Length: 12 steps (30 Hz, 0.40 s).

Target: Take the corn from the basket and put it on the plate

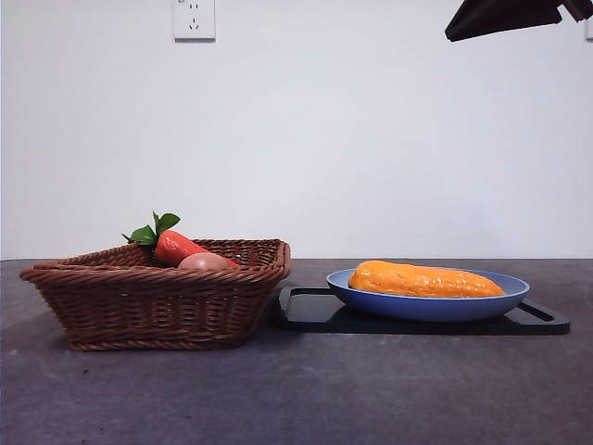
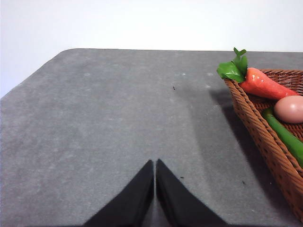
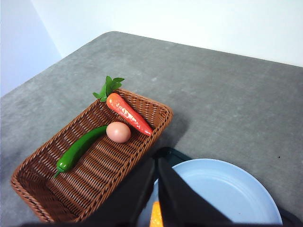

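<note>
The orange-yellow corn [image 1: 424, 280] lies lengthwise on the blue plate [image 1: 431, 304]; in the right wrist view only a sliver of the corn [image 3: 155, 215] shows beside the jaws. The brown wicker basket [image 1: 157, 295] stands to the left of the plate. My right gripper [image 3: 156, 163] is high above the plate [image 3: 222, 194] with its jaws shut and nothing in them; it shows as a dark tip [image 1: 505, 17] at the front view's top right corner. My left gripper [image 2: 155, 163] is shut over bare table beside the basket [image 2: 265, 137].
A red carrot [image 3: 128, 112] with green leaves, a pinkish egg [image 3: 118, 132] and a green pepper [image 3: 78, 149] lie in the basket. The plate rests on a flat black tray [image 1: 315, 313]. A wall socket [image 1: 194, 19] is on the white wall behind.
</note>
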Each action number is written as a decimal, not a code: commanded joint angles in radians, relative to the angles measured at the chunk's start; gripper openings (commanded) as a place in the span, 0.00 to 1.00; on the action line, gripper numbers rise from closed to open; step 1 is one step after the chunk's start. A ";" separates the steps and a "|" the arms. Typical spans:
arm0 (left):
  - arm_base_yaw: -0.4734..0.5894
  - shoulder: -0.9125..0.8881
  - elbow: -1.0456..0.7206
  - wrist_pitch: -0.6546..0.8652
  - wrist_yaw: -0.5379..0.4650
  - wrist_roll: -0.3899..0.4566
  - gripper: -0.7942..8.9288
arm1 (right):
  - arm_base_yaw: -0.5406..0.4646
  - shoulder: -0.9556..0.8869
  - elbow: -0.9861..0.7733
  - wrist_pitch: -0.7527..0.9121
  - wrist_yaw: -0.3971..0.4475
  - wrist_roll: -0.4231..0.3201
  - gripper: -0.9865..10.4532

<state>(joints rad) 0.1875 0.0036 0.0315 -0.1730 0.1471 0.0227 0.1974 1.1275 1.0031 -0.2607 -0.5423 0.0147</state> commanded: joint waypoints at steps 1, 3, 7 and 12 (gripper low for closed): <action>0.004 0.000 -0.024 -0.015 0.000 -0.010 0.09 | 0.003 0.008 0.005 0.014 0.001 -0.007 0.09; 0.004 0.000 -0.024 -0.015 0.000 -0.010 0.09 | 0.003 0.008 0.005 0.022 0.001 -0.007 0.09; 0.004 0.000 -0.024 -0.015 0.000 -0.010 0.09 | 0.003 0.008 0.005 0.045 0.001 -0.007 0.09; 0.004 0.000 -0.024 -0.015 0.000 -0.010 0.09 | 0.003 0.008 0.005 0.059 0.001 -0.007 0.09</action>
<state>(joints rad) 0.1875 0.0036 0.0315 -0.1730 0.1471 0.0151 0.1974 1.1275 1.0031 -0.2127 -0.5423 0.0147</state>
